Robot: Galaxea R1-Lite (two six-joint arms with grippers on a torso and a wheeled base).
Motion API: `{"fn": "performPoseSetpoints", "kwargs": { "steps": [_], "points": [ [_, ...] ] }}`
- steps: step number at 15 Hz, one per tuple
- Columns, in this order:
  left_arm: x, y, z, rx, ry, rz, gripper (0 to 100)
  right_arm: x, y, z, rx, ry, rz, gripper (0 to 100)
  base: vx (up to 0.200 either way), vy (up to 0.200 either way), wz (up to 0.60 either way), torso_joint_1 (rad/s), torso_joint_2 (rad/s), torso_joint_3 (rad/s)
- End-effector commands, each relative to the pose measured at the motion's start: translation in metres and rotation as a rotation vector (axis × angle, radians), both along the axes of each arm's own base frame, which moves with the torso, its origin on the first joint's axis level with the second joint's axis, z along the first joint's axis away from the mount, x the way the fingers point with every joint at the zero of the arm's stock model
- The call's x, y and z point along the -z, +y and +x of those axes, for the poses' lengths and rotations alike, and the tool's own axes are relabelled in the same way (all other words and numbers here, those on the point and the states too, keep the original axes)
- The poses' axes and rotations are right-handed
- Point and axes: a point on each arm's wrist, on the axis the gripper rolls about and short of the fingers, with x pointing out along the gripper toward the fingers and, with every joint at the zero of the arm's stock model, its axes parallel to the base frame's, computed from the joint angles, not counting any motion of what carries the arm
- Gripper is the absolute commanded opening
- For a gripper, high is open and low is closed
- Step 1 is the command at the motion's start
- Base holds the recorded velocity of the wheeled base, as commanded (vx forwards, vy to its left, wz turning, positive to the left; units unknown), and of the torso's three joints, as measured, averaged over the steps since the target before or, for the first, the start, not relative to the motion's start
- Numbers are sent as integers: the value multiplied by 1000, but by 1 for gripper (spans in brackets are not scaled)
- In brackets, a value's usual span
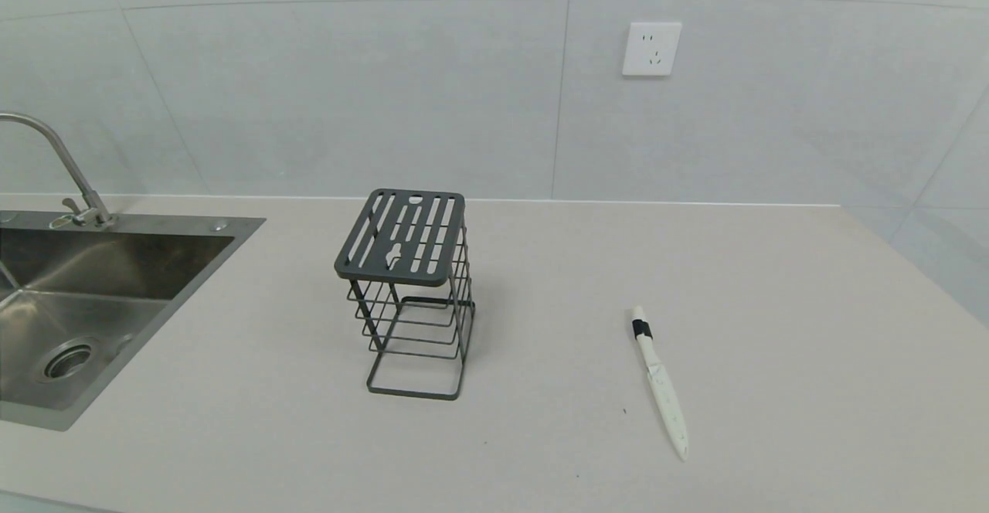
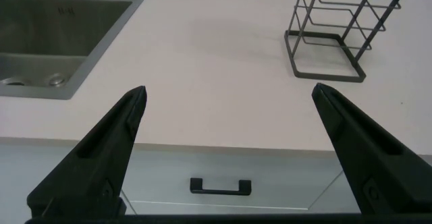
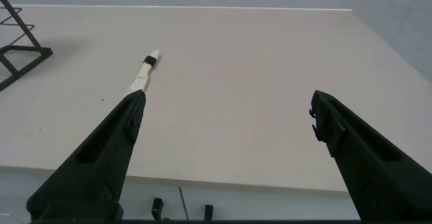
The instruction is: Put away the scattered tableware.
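Note:
A white knife (image 1: 659, 380) with a black band near its handle end lies flat on the pale countertop (image 1: 695, 266), right of centre. In the right wrist view the same knife (image 3: 142, 75) lies beyond my right gripper (image 3: 226, 99), whose fingers are spread wide with nothing between them. A dark wire knife rack (image 1: 409, 289) with a slotted top stands upright in the middle of the counter. My left gripper (image 2: 229, 96) is open and hangs over the counter's front edge, with the rack's base (image 2: 325, 48) farther off.
A steel sink (image 1: 85, 304) with a curved tap (image 1: 54, 165) is set into the counter at the left. A tiled wall with a white socket (image 1: 651, 48) runs behind. A drawer handle (image 2: 220, 186) sits under the front edge.

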Motion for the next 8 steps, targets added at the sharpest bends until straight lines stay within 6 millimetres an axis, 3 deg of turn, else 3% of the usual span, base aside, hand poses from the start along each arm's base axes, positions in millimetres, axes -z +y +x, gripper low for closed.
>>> {"fn": "performPoseSetpoints", "kwargs": {
  "steps": [1,4,8],
  "points": [
    [0,0,0,0,0,6,100,0,0,0,0,1,0,100,0,0,0,193,-471,-276],
    [0,0,0,3,1,16,100,0,0,0,-2,1,-2,100,0,0,0,167,-413,-238],
    [0,0,0,4,1,21,100,0,0,0,1,1,2,100,0,0,0,23,-44,-27]
  ]
}}
